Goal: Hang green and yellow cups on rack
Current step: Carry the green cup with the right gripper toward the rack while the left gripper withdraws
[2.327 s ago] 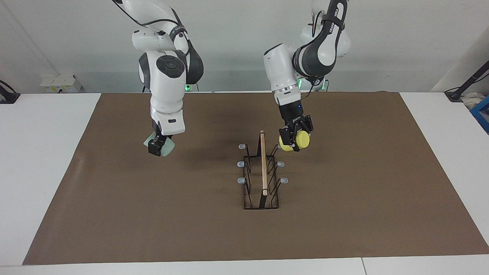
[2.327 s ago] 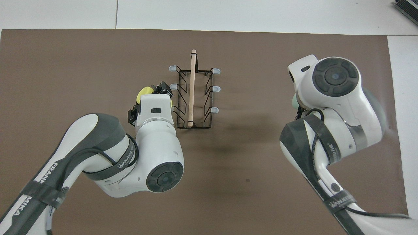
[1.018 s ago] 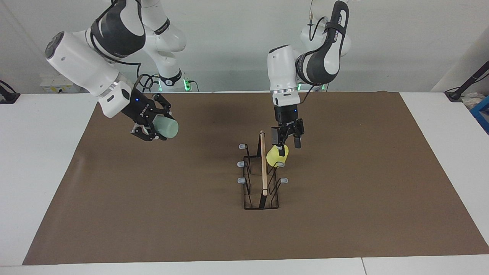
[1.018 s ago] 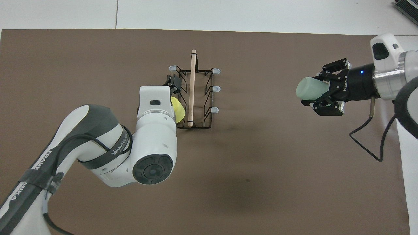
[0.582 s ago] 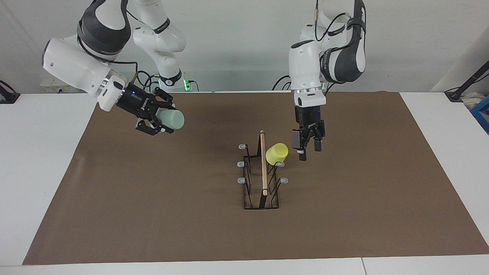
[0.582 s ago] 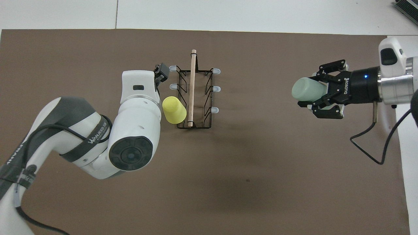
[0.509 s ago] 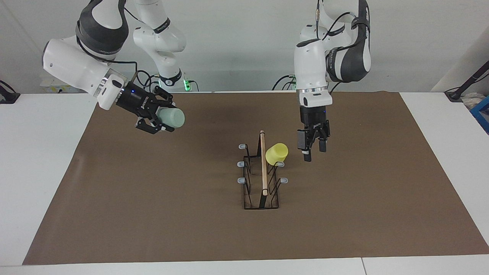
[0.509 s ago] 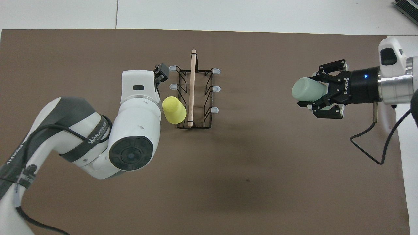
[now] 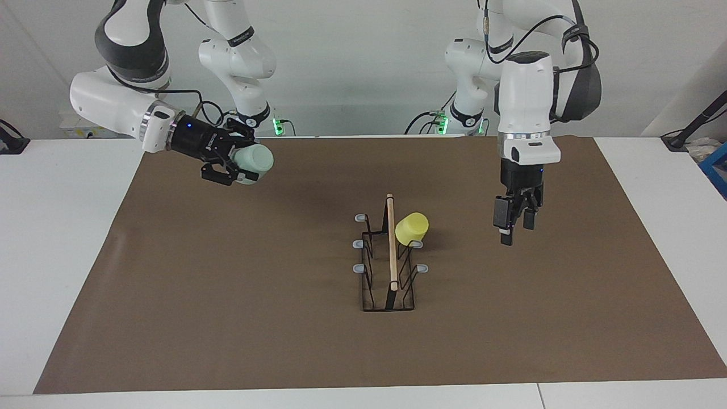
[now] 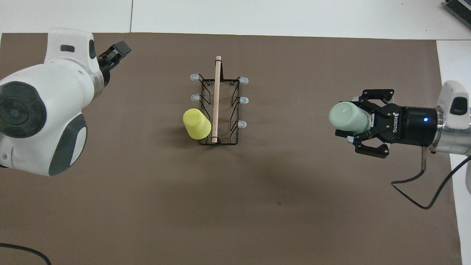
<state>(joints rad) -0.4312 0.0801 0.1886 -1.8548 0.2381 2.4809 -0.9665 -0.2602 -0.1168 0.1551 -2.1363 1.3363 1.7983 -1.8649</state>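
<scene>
Yellow is done, as far as I can judge: the yellow cup (image 9: 411, 229) sits tilted on a peg of the black wire rack (image 9: 388, 267), on the side toward the left arm's end of the table, at the end nearer the robots. The left gripper (image 9: 515, 227) hangs over bare brown mat (image 9: 227, 318) beside the rack, fingers apart and empty. What is left is the mint green cup (image 9: 253, 160): the right gripper (image 9: 237, 163) clasps it sideways in the air, well apart from the rack, whose other grey-tipped pegs are free.
</scene>
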